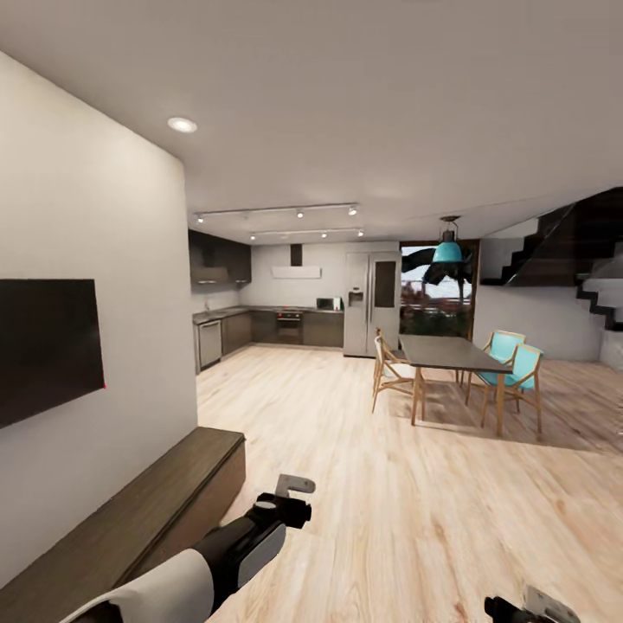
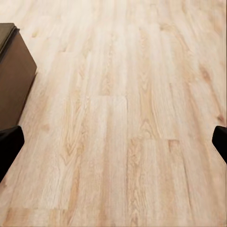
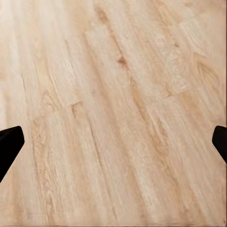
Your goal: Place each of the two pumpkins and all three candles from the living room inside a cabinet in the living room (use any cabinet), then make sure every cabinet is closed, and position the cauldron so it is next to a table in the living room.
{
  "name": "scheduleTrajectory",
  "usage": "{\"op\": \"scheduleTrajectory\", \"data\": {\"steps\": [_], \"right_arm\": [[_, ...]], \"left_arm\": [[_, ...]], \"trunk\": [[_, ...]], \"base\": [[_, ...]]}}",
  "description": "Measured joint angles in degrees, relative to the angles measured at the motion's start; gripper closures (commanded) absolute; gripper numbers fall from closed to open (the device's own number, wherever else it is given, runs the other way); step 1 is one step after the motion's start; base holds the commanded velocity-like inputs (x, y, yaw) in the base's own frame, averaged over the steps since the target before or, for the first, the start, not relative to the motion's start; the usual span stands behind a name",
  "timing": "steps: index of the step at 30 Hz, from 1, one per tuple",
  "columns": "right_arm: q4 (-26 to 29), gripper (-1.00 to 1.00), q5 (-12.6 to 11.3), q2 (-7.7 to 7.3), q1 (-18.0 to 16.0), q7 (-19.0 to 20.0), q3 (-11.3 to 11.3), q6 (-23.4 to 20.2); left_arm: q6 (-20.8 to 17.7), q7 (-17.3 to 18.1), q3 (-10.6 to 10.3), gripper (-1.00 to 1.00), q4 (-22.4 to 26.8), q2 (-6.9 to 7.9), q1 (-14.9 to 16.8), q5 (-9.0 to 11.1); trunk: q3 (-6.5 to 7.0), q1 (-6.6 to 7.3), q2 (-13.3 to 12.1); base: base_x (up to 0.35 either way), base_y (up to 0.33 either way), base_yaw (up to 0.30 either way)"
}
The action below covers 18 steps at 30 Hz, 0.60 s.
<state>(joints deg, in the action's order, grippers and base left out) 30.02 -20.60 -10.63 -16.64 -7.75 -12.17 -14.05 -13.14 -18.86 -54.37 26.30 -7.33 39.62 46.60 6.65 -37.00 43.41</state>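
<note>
We are holding both claws spread wide, empty, over open floor [image 2: 123, 118]: left gripper [image 2: 113, 142], right gripper [image 3: 113, 142]. One cabinet [image 2: 14, 75] corner is sitting just beside our left claw; one table [image 1: 450, 353] and four chairs are standing well ahead.

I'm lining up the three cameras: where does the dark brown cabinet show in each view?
Head view: the cabinet runs along the wall at lower left.
Left wrist view: its corner sits at the upper left edge.
Right wrist view: not in it.
Shared landmark: the pale wood floor.
</note>
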Motion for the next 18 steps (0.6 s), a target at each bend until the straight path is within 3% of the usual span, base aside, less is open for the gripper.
{"op": "scheduleTrajectory", "data": {"steps": [4,9,18], "right_arm": [[-3.01,-1.00,-0.03,-0.02,0.32,0.00,0.01,3.40],[-4.04,-1.00,0.21,0.31,0.44,0.00,0.38,4.62],[-4.14,-1.00,-0.47,0.19,0.45,-0.14,-0.16,4.86]], "left_arm": [[0.80,0.17,-0.06,-1.00,-0.08,-0.01,-0.37,0.01],[1.46,0.48,-0.10,-1.00,-0.07,-0.01,-0.78,0.01],[1.55,1.01,-0.10,-1.00,-0.07,0.00,-0.92,0.00]], "trunk": [[0.96,0.88,-1.60],[2.06,1.98,-3.61],[3.40,3.96,-7.24]], "base": [[0.000,0.000,-0.235],[0.000,0.000,-0.141],[0.000,0.000,0.046]]}}
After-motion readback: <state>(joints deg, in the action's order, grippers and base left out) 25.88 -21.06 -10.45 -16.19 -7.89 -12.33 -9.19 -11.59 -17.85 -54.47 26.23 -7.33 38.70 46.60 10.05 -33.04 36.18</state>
